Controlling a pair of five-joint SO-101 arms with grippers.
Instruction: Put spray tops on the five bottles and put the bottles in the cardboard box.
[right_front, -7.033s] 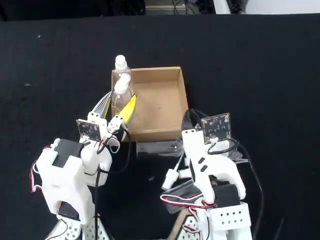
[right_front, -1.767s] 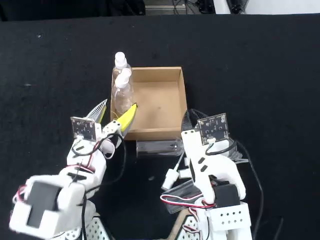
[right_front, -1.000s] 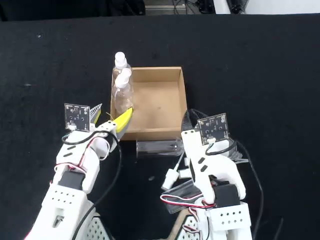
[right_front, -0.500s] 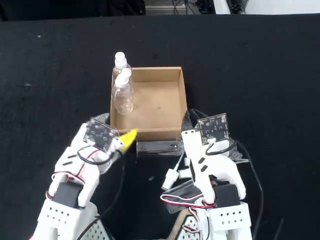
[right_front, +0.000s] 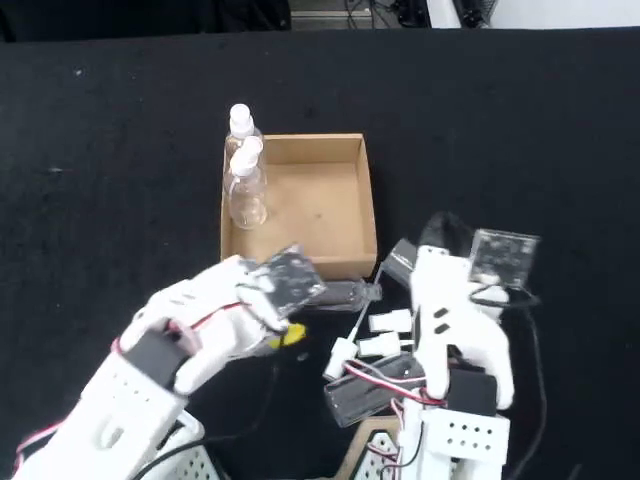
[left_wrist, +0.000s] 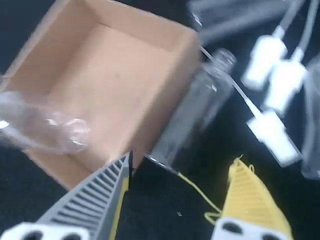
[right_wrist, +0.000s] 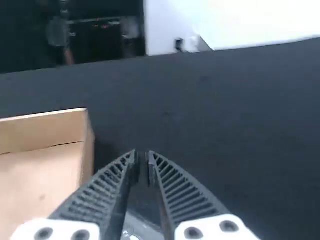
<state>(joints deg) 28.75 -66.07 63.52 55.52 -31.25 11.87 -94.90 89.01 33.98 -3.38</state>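
Lining up my left gripper (left_wrist: 182, 161) over the uncapped bottle (left_wrist: 192, 107), I have its fingers spread wide, grey on one side and yellow on the other, holding nothing. The bottle lies on its side on the table, tight against the near wall of the cardboard box (right_front: 315, 205), with its neck toward the loose spray tops (right_front: 388, 322). For a clean pick, I judge I should straddle the body midway rather than the neck, and keep the grey finger clear of the cardboard. My right gripper (right_wrist: 142, 154) is pressed nearly together and empty. One capped bottle (right_front: 246, 190) stands inside the box. Another (right_front: 240, 122) is at the far corner, inside or outside I cannot tell.
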